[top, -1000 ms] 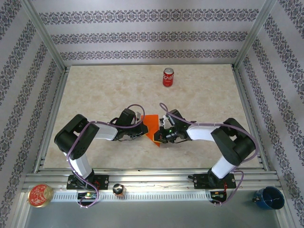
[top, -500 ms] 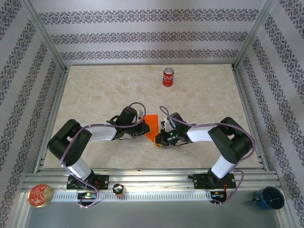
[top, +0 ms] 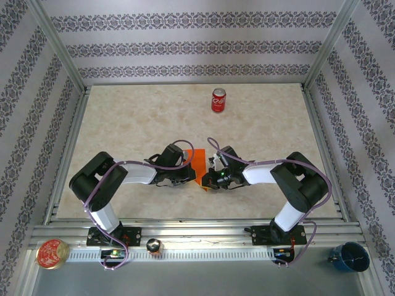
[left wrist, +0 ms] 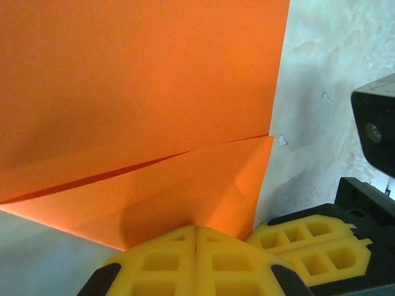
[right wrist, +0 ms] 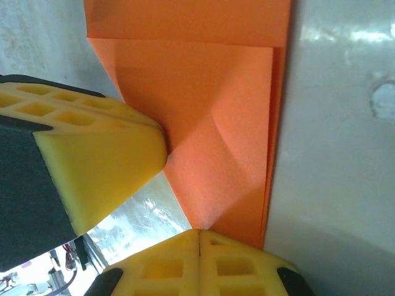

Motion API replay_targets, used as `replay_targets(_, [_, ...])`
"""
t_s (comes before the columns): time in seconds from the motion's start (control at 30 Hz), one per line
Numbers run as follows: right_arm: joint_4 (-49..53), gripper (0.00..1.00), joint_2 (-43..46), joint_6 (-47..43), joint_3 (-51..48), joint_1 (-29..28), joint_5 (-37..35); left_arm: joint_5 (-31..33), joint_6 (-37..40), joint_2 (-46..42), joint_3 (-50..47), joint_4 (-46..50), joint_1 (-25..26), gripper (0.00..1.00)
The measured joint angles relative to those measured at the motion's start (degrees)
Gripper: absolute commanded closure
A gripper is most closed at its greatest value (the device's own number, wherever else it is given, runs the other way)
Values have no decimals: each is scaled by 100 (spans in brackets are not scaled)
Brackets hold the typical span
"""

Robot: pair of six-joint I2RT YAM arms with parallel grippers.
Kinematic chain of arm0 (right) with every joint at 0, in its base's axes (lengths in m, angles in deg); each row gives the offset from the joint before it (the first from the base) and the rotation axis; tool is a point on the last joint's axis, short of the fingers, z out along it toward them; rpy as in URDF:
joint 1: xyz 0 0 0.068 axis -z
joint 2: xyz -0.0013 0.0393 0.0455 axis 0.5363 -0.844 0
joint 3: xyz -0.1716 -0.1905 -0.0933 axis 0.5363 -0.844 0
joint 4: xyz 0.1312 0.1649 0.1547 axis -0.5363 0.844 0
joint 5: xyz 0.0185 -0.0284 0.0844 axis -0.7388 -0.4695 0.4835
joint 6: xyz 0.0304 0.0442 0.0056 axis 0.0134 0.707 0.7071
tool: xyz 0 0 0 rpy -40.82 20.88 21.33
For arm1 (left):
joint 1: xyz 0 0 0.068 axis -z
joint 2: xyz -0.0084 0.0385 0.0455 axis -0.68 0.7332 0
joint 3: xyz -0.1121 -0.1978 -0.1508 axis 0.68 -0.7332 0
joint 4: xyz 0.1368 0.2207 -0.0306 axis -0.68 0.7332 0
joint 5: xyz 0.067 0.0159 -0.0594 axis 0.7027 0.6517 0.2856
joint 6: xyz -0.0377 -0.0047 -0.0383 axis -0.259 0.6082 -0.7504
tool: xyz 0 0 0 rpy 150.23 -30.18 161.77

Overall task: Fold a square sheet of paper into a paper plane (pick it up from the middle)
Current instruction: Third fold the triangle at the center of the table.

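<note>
paper: the thin bright orange square sheet of paper (left wrist: 142, 80) was lying partly folded on the pale marble-look table (top: 136, 123), near the middle of the near half, right between the two claws

folds: from the left wrist cam you could see a flap doubled over the sheet with a slanted edge across it; from the right wrist cam the flap narrowed to a point, with layered edges stacked along one side

left gripper (left wrist: 195, 229): yellow pads pressed tight together, tips sitting right at the edge of the folded flap. Honestly couldn't tell if any paper was caught between them

right gripper (right wrist: 199, 233): same deal, pads squeezed together with the pointed end of the flap meeting the tips, and no way to say if it was pinching the paper

spacing: the two claws were just beside each other, each one's yellow fingers poking into the other's wrist cam

arms: both reached inward and low over the table, from the overhead cam

red soda can (top: 218, 100): stood upright toward the far side, well apart from the paper
</note>
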Motion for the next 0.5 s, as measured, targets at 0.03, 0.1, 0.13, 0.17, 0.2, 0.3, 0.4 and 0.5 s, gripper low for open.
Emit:
replay_targets(0.03, [0, 100, 0, 0, 0, 0, -2, 4, 42, -13, 7, 35, -20, 98])
replay_targets(0.1, [-2, 100, 0, -2, 0, 0, -2, 4, 122, -31, 35, 144, -81, 98])
replay_targets(0.13, [-2, 100, -2, -2, 0, 0, -2, 7, 162, -39, 57, 210, -125, 98])
replay_targets(0.17, [-2, 100, -4, -2, 0, 0, -2, 9, 208, -48, 72, 269, -177, 97])
replay_targets(0.2, [-4, 100, -4, -9, 0, 0, -2, 7, 249, -59, 85, 337, -238, 97])
replay_targets(0.3, [-7, 100, -11, -17, 9, 0, -2, 24, 319, -101, 90, 444, -433, 97])
replay_targets(0.4, [-28, 100, -50, -20, 39, 0, 2, -15, 323, -101, 87, 459, -612, 97])
replay_targets(0.5, [-46, 100, -61, -22, 42, 0, 7, -42, 321, -101, 85, 461, -796, 97])
